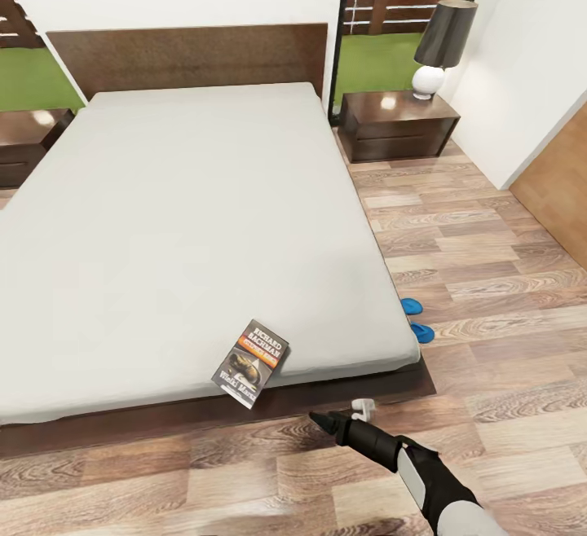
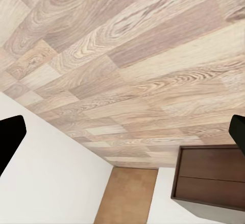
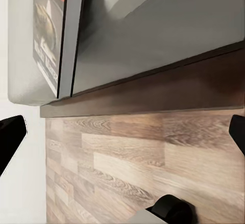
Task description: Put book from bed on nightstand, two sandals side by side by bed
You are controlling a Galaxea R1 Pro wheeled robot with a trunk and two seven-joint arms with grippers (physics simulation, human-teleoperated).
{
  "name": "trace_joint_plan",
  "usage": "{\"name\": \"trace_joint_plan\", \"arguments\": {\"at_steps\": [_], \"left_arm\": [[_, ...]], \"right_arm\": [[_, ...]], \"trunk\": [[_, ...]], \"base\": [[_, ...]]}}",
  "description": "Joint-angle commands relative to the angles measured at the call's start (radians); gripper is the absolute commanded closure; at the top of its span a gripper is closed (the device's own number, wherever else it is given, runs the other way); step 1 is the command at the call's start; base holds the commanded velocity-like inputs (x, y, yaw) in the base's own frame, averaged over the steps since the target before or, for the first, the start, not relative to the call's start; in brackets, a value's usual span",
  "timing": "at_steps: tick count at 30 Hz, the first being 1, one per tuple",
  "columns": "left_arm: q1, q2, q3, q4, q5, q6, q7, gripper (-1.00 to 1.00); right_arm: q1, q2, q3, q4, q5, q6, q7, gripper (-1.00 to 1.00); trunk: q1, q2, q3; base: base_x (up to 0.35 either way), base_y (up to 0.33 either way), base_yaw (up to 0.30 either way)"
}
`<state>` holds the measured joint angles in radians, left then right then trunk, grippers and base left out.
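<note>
The bed [image 1: 204, 218] is big and low. Its mattress is flat, smooth and pale grey, and its frame and tall headboard [image 1: 187, 55] are dark brown wood. The book [image 1: 251, 362] lies near the foot edge of the mattress. It is thin and shaped like a small rectangle, and one corner pokes out past the edge. Its cover is dark with an orange band and white letters. In the right wrist view the book [image 3: 53, 30] shows from close up, lying flat on the grey mattress [image 3: 168, 35] above the dark wood frame.

Two bright blue sandals [image 1: 416, 318] lie on the floor just beside the bed's side, partly tucked under the mattress edge. Only their rounded ends show. The floor [image 1: 489, 292] is made of light brown wood planks with wavy grain lines.

A nightstand [image 1: 398, 125] stands by the head of the bed. It is dark, shiny and boxy, with drawer fronts. A lamp [image 1: 440, 47] with a round white base and a dark shade sits on top. Another nightstand [image 1: 28, 141] stands on the other side of the bed.

The right gripper [image 1: 319, 419] is black and pointy. It hangs over the floor just in front of the bed, below the book. In its wrist view the two black fingertips [image 3: 10, 132] are far apart, so it is open and holds nothing. The left gripper's fingertips [image 2: 10, 137] are far apart too, over the plank floor, with a dark wood cabinet [image 2: 212, 180] nearby.
</note>
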<state>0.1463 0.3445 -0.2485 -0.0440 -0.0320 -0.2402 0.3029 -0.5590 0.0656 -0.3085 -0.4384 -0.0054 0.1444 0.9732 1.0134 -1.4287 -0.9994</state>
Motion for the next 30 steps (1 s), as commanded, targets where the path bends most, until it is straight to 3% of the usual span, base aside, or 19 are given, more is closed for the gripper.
{"name": "trace_joint_plan", "arguments": {"at_steps": [1,30], "left_arm": [[0.001,0.0,-0.005,-0.002,-0.003,0.001,0.005,-1.0],[0.001,-0.009,-0.004,-0.002,-0.004,0.002,0.005,-1.0]], "right_arm": [[-0.001,0.003,-0.007,-0.001,-0.001,0.01,0.008,-1.0],[-0.011,0.007,-0.003,0.0,0.005,0.009,0.064,-1.0]], "trunk": [[0.0,0.0,0.0],[0.0,0.0,0.0]], "base": [[0.0,0.085,0.0],[0.0,0.016,0.0]]}}
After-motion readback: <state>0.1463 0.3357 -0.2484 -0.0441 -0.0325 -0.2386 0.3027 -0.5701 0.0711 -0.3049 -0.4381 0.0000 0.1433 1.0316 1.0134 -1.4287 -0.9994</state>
